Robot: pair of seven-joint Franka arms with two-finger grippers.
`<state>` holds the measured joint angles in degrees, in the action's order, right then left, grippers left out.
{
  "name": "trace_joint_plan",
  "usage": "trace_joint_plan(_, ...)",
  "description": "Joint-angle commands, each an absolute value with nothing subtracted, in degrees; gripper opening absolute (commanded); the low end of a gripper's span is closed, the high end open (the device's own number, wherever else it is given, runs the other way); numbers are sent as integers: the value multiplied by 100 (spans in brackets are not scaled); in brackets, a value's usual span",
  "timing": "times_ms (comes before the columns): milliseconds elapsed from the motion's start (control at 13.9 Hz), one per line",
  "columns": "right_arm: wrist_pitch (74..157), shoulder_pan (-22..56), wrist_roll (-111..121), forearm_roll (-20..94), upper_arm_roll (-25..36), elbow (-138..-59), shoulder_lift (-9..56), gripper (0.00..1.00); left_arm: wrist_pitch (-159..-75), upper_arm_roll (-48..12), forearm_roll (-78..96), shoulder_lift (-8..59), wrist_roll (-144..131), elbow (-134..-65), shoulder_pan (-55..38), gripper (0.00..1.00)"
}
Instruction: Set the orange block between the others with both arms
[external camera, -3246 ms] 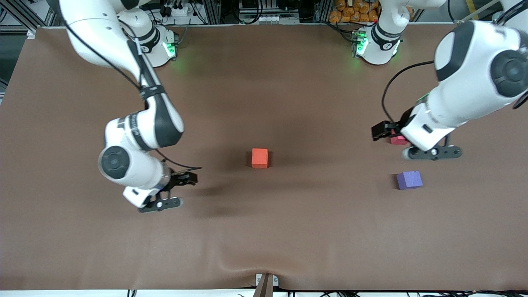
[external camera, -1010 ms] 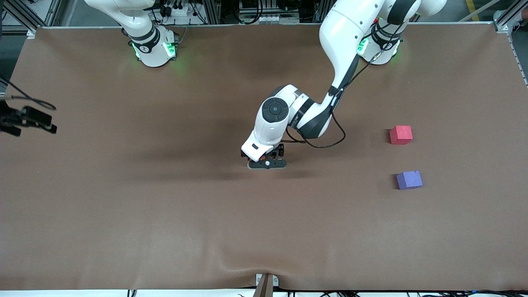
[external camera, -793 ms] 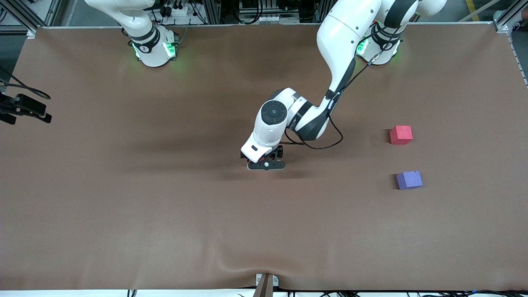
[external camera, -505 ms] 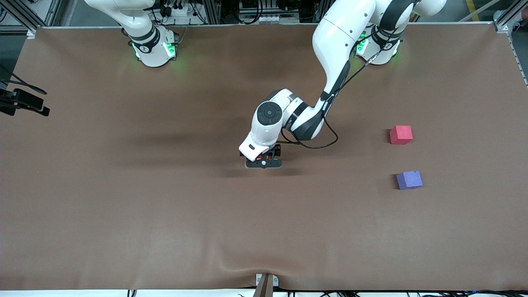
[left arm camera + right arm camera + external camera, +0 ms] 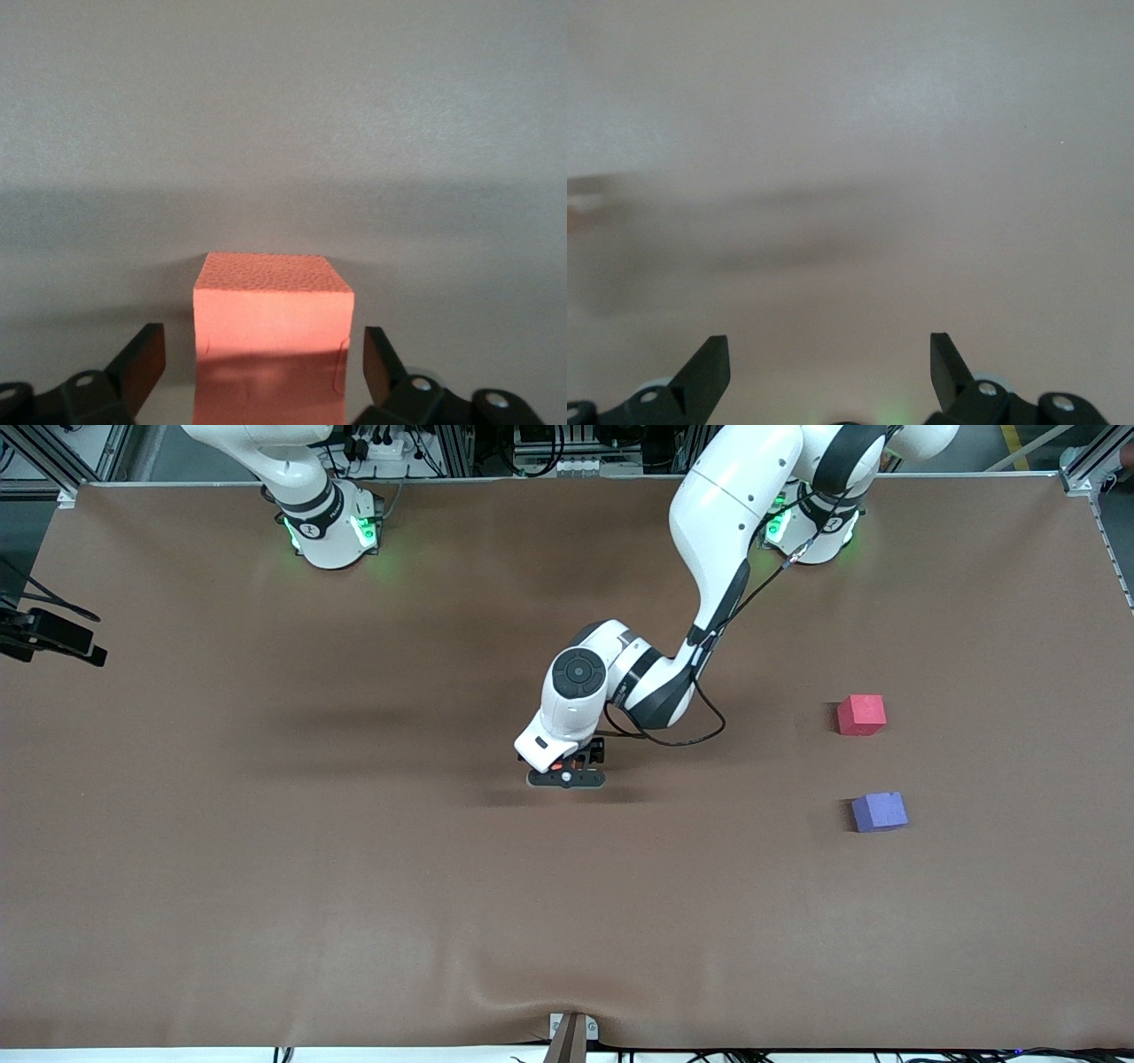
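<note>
The orange block [image 5: 273, 328] sits on the table's middle, mostly hidden under the left arm's hand in the front view, where only a sliver [image 5: 556, 764] shows. My left gripper [image 5: 567, 772] is down around it and open. In the left wrist view the block stands between the two fingers [image 5: 142, 365] of the left gripper [image 5: 264, 354], with a small gap on each side. The red-pink cube [image 5: 861, 715] and the blue-purple cube [image 5: 879, 811] lie toward the left arm's end, the blue-purple one nearer the camera. My right gripper [image 5: 51, 640] hangs open at the right arm's end; the right wrist view [image 5: 829, 354] shows only bare table.
The brown mat [image 5: 354, 886] covers the whole table. A bare gap of about one cube's width separates the red-pink and blue-purple cubes. A small clamp [image 5: 571, 1032] sits at the front edge.
The left gripper has settled lower around the orange block, its fingers drawing in slightly. The right gripper has drifted toward the bases at the table's edge. The cubes have not moved.
</note>
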<state>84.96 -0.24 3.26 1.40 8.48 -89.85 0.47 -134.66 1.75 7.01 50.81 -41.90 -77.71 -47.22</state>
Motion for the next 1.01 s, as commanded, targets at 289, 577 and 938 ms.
trace_joint_plan(289,8288,-141,237,-141,580,-8833,-88,100,-13456,237,686,5159,-4131,-7638,-4816,31)
trace_joint_plan(577,8068,-97,255,-132,571,-8499,-62,100,-13089,263,694,4896,-4175,-7646,-4729,26)
trace_joint_plan(938,7954,-114,290,-123,580,-8306,-70,100,-12674,343,694,4282,-4148,-7970,-4361,26)
